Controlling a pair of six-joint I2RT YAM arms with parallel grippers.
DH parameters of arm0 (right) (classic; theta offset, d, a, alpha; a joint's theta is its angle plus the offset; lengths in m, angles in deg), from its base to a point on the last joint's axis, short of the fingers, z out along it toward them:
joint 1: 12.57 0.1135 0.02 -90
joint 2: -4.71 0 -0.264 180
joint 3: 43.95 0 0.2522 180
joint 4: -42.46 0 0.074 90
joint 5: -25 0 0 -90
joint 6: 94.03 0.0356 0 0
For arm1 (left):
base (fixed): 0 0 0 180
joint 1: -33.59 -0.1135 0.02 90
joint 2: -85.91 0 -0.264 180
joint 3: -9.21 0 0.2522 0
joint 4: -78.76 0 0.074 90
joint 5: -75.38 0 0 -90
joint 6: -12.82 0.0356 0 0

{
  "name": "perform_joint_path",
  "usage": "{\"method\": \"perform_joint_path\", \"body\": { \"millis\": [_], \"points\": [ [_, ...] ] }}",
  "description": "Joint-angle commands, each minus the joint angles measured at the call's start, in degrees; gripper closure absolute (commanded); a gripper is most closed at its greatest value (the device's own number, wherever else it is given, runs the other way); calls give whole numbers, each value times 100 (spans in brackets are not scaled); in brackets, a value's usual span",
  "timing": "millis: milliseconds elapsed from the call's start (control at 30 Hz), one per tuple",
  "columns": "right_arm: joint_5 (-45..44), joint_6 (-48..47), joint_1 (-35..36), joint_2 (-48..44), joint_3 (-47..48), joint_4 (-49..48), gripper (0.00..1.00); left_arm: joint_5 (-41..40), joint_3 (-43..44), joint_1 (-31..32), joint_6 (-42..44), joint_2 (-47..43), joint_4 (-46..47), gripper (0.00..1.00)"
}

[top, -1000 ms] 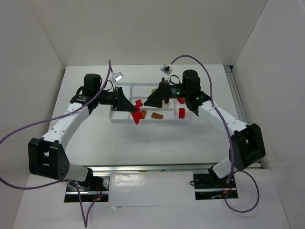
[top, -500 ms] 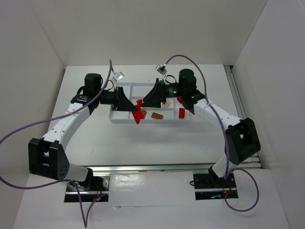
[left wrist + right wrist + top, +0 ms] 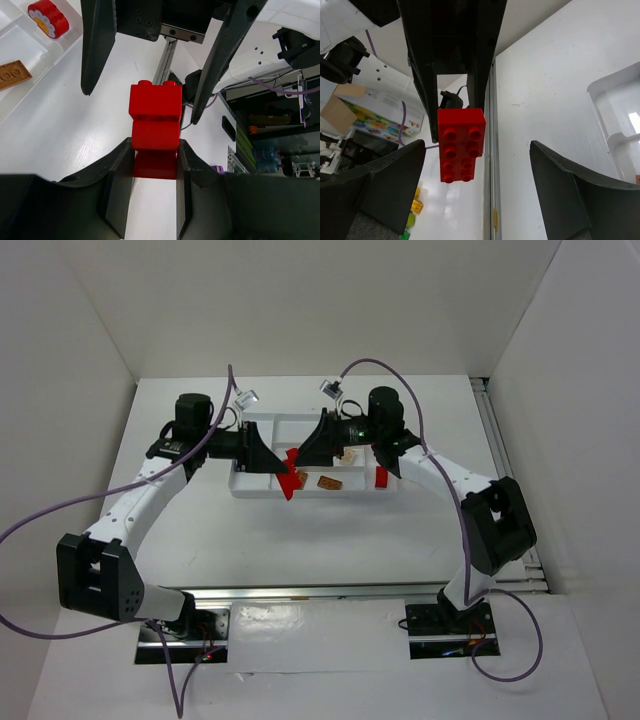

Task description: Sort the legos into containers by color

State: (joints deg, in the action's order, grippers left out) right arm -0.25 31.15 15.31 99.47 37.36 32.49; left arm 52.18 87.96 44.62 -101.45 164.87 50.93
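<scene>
Red lego stack point(image 3: 155, 120): your left gripper point(image 3: 155, 160) clamps its lower end, beside the near rim of the white tray point(image 3: 255, 494). Your right gripper point(image 3: 477, 150) faces it, fingers wide apart. Farther in, an orange brick point(image 3: 329, 482) lies in the tray.

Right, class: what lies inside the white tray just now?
In the white tray you can see an orange brick and a red round piece. The left arm and right arm cover much of its left and far compartments, so what lies there cannot be seen.
</scene>
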Motion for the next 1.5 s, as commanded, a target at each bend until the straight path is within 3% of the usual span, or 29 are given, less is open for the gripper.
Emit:
{"method": "perform_joint_path", "body": {
  "millis": [0, 333, 400, 667, 1000, 1200, 1267, 1300, 1333, 1467],
  "points": [
    [117, 129, 51, 7, 294, -554, 10, 149, 216, 22, 81, -197, 194, 100],
    [222, 903, 165, 262, 294, -1591, 60, 149, 110, 22, 81, -197, 194, 100],
    [222, 903, 165, 262, 347, -1591, 60, 149, 110, 22, 81, -197, 194, 100],
    [-155, 850, 87, 262, 294, -1478, 82, 87, 57, 22, 81, -144, 194, 100],
    [-884, 394, -467, -238, -198, -546, 85, -70, -224, -425, -51, -205, 317, 100],
    [-1877, -204, -581, -441, -251, 604, 86, -396, -285, -549, -271, -372, 378, 100],
    [-2596, -466, -582, -563, -190, 1245, 86, -719, -285, -549, -323, -372, 378, 100],
    [-3008, -572, -582, -564, -94, 1578, 86, -835, -285, -549, -324, -372, 317, 100],
    [-4065, -678, -582, -642, -14, 2339, 86, -1019, -285, -549, -393, -372, 247, 100],
    [-6204, -845, -529, -696, 127, 3415, 88, -2362, -110, -488, -342, -487, -332, 100]
  ]
}}
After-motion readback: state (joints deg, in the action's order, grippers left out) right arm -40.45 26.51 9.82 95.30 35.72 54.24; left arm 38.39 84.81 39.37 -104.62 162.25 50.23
